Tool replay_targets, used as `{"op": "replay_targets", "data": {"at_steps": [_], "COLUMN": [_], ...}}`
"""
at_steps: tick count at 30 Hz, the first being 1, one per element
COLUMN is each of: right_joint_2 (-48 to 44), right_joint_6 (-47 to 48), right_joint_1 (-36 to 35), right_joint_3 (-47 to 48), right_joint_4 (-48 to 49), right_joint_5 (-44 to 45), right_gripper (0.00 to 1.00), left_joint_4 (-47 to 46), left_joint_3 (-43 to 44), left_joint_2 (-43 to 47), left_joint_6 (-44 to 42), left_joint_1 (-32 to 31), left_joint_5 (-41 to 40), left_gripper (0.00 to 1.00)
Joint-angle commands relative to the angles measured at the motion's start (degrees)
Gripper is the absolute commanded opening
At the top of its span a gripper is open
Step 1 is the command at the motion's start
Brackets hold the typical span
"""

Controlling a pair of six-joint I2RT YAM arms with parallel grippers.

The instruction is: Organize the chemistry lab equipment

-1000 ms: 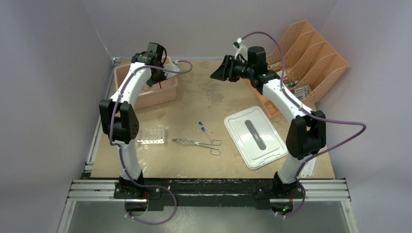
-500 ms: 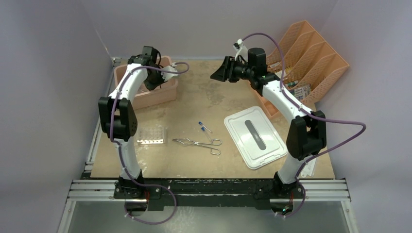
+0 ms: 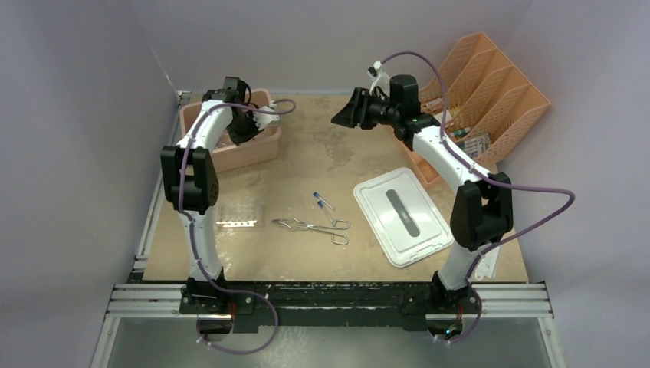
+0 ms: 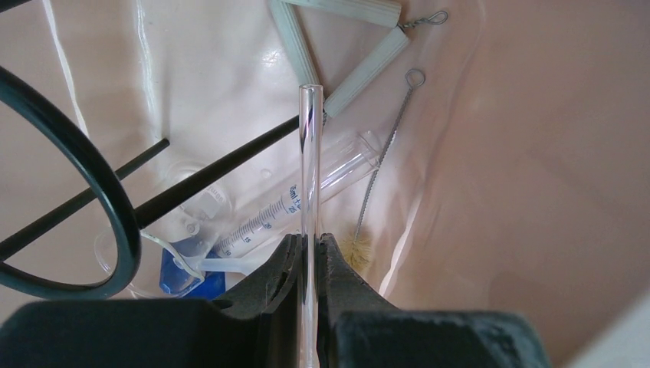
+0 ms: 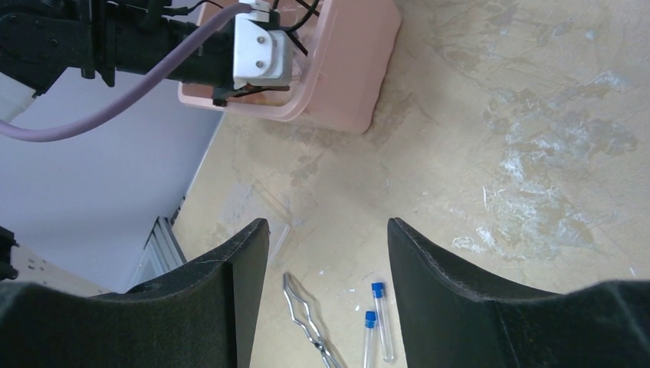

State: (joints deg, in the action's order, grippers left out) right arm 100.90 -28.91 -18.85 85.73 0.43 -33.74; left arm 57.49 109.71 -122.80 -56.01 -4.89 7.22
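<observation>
Dipping lower into the pink bin (image 4: 536, 153), the left gripper (image 4: 309, 244) clenches a glass tube (image 4: 308, 138), seemingly ready to drop it; the right gripper (image 5: 326, 230) gapes idle.

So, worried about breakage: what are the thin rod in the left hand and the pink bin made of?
Rod: probably glass, clear and glossy, with the background showing through it. Bin: likely plastic, smooth pink walls with a soft sheen.

left gripper (image 4: 309, 253) clamped on a thin clear glass tube (image 4: 308, 153), over a pink bin (image 4: 536, 153) holding black ring stand (image 4: 115, 201), graduated tube (image 4: 345, 172) and thin brush (image 4: 379, 165).
</observation>
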Motion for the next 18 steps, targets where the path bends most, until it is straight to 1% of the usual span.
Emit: {"op": "replay_targets", "data": {"at_steps": [1,4,11,14,18], "right_joint_2": [0.75,1.00,1.87,2.24,2.67], "right_joint_6": [-0.51,-0.63,-0.89,-0.97,-0.90], "right_joint_1": [0.03,-0.10,-0.85,-1.30,-1.64], "right_joint_3": [2.65,2.77,3.72,4.43,5.24], "right_joint_4": [2.11,1.95,1.62,1.25,0.31], "right_joint_5": [-0.13,-0.19,-0.01,0.03,-0.01], "right_gripper": [0.61,0.61,0.61,0.61,0.61], "left_joint_4": [-1.75,-1.79,-0.41,0.89,3.18], "left_joint_3": [0.58,0.49,3.58,5.29,8.03], "left_joint_2": [-0.86,-2.20,-4.05,-5.03,-6.53], "left_joint_6": [0.02,-0.06,0.30,-0.05,-1.24], "left_joint_1": [1.26,1.28,1.37,1.36,1.32], "left_joint_5": [1.98,-0.16,2.43,2.16,3.15], "left_gripper": [0.02,0.04,0.12,0.13,0.12]}}
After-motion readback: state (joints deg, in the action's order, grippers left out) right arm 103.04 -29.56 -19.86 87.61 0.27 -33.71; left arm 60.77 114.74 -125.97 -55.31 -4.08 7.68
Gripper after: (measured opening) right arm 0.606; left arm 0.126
